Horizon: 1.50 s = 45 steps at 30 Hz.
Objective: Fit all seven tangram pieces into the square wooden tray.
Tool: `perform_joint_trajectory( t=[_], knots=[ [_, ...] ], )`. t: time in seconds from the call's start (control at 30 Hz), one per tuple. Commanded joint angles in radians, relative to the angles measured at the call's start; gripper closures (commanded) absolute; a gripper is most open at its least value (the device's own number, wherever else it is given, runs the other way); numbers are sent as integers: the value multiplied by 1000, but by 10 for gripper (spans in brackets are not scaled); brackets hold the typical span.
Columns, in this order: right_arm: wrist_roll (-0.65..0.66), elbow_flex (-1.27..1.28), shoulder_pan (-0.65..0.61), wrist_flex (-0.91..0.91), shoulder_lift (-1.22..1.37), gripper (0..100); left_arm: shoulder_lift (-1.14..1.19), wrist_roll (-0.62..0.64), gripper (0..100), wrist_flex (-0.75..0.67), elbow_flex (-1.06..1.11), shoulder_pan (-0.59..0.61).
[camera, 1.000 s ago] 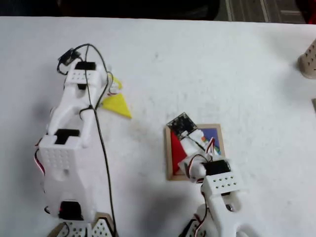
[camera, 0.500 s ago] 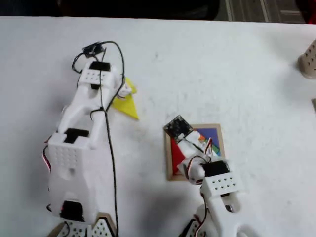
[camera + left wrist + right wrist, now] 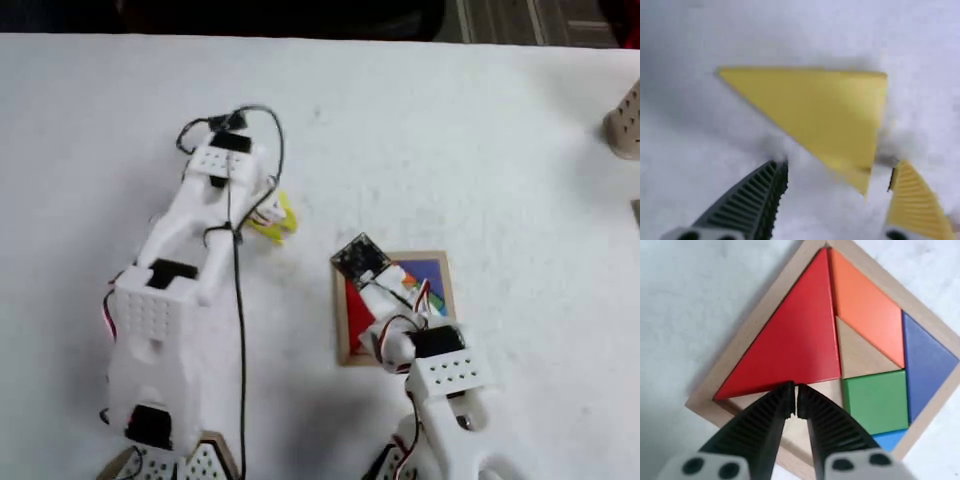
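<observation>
1. Loosely, the left end effector point(image 3: 836, 170) has its jaws apart astride one corner of the flat yellow triangular piece point(image 3: 815, 115), mid-bench; closing could squirt it away.
2. Right end effector point(image 3: 796, 392), jaws together, hovers over the square wooden tray point(image 3: 747, 339)'s empty slot, so a collision is possible.

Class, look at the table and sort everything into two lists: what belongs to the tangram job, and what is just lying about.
Belongs to the job:
wooden tray holding the red triangle, orange piece, green square and blue piece; yellow triangle at the left gripper; right gripper over the tray.

Lying about:
beige perforated object at the table edge.
</observation>
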State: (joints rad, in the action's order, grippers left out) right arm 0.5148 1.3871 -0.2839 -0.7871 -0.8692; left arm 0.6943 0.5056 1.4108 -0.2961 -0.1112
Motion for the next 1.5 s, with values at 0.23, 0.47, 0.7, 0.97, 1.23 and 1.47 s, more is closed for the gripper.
perform_joint_trajectory(
  t=[0.23, 0.47, 0.7, 0.97, 1.23, 1.47],
  knots=[
    [11, -2, -19, -8, -19, 981, -31, 92, 657, 29, -94, 73],
    [11, -2, -19, -8, -19, 981, -36, 311, 661, 38, -238, 85],
    [11, -2, -19, -8, -19, 981, -22, 250, 748, 0, -368, 67],
    [11, -2, -19, -8, -19, 981, 104, 161, 959, -210, -381, 36],
    [11, -2, -19, -8, -19, 981, 137, -15, 958, -124, -370, -70],
    [11, -2, -19, -8, -19, 981, 137, -120, 964, 98, -370, -124]
  ],
)
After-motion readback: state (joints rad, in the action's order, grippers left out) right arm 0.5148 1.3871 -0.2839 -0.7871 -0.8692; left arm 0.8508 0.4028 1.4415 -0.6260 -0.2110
